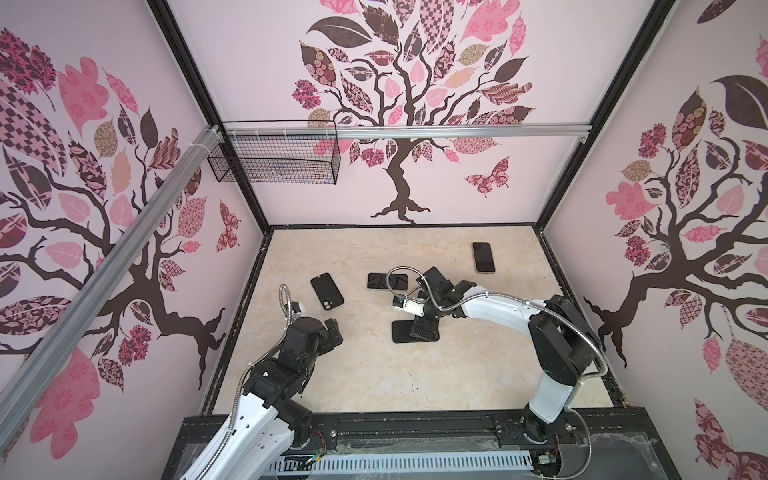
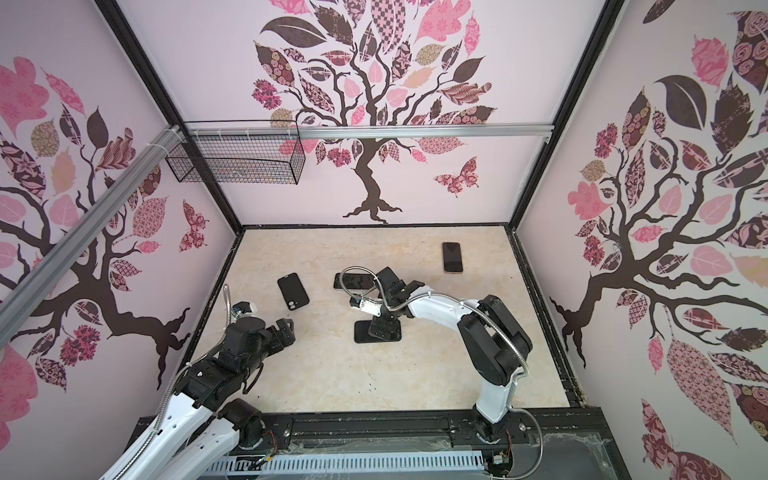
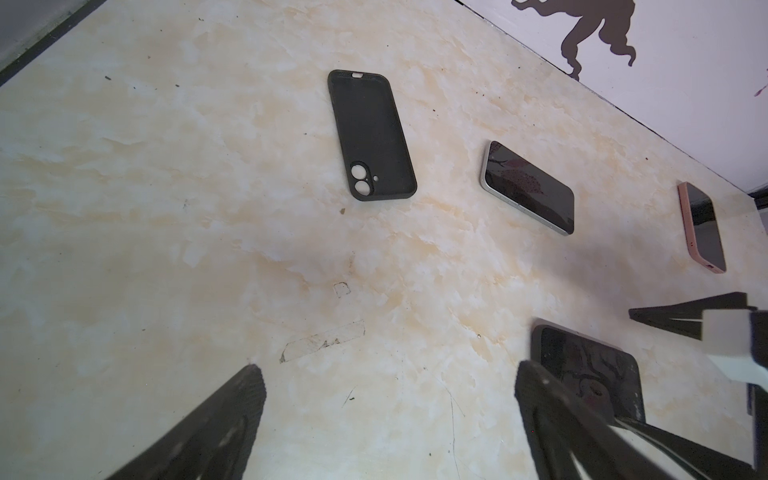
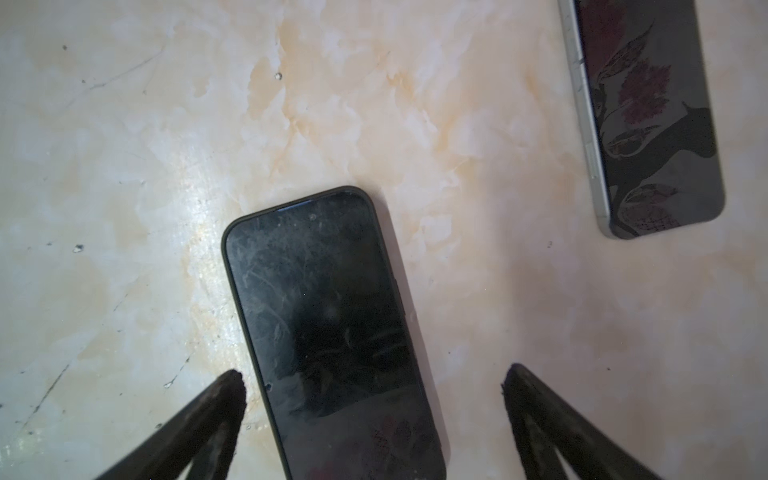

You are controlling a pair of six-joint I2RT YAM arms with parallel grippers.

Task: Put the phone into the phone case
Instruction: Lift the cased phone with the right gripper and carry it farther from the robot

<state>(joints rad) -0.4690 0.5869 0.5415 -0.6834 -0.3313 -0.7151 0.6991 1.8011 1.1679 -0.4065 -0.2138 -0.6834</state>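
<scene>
Both sets of jaws wide and empty: right gripper [image 4: 372,376] hangs over the dark-cased phone [image 1: 400,332], right of the empty black case [image 1: 327,292] and nearer the robot; bare silver phone [image 1: 387,281] lies just right of that case, long axis roughly crosswise to it, right arm nearer, left gripper [image 3: 388,368] nearer the case

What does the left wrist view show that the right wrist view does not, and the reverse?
Only left wrist: the empty black phone case with camera holes, the pink-cased phone, the open left pincer. Only right wrist: fine smears on the screen of the black-cased phone. Both: that phone and the silver-edged phone on the marble-patterned table.
</scene>
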